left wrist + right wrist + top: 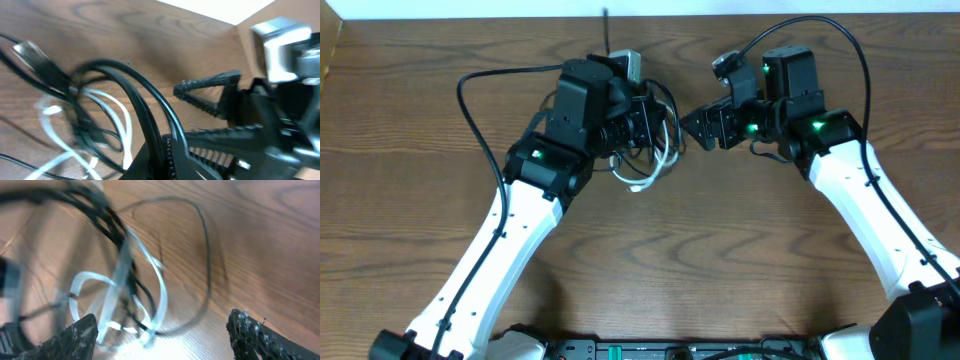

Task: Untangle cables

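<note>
Plainly unfinished: the cables [660, 160] sit in one tangle where the two grippers meet.
Loops of black cable [150, 92] cross through the white cable [162, 287], with nothing laid apart. The tangle hangs from the left gripper's fingers, just ahead of the right gripper [162, 325], jaws spread wide and empty.
</note>
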Controlling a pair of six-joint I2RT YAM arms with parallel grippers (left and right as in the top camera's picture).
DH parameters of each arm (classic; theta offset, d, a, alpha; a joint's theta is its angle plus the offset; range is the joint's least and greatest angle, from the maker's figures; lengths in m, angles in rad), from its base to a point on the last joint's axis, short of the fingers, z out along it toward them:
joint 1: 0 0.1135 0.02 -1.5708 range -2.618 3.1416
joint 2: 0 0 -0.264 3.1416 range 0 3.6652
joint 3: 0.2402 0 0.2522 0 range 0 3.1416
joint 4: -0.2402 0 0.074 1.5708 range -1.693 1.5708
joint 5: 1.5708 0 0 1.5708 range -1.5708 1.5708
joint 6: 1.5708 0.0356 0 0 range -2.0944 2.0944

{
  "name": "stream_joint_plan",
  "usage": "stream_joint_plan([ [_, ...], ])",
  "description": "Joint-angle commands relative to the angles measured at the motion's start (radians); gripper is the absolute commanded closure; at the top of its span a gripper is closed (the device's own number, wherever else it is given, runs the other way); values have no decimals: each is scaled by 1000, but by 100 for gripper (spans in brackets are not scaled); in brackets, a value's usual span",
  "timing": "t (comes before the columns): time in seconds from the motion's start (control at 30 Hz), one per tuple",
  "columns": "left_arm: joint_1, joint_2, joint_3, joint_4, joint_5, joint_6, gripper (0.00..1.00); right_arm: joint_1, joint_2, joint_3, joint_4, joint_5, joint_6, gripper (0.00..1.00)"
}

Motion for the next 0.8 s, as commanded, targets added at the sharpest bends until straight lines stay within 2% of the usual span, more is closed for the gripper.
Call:
stream_joint_plan([
  [0.0,-1,13,3,-10,-14,13,93,16,5,20,20,-49,-30,22],
  [0.13,-1,21,3,-23,-64,8,93,-25,4,21,32,-51,-30,23],
  [0.3,-1,24,3,-27,-123,-71,93,-55,4,21,35,-284,-117,23],
  [0.4,-1,25,3,-27,-126,-79,92,-22,11,21,35,-285,-119,25],
  [0.47,-1,25,3,-27,-126,-82,92,18,42,21,37,-224,-89,32],
  [0.57,-1,25,3,-27,-126,-82,93,48,90,21,54,-219,-61,36],
  [0.67,-1,25,3,-27,-126,-82,93,67,133,21,96,-193,-19,46],
  [0.7,-1,25,3,-27,-126,-82,93,69,148,21,120,-149,17,55],
  [0.77,6,22,5,-27,-127,-50,92,64,157,21,133,26,127,80],
])
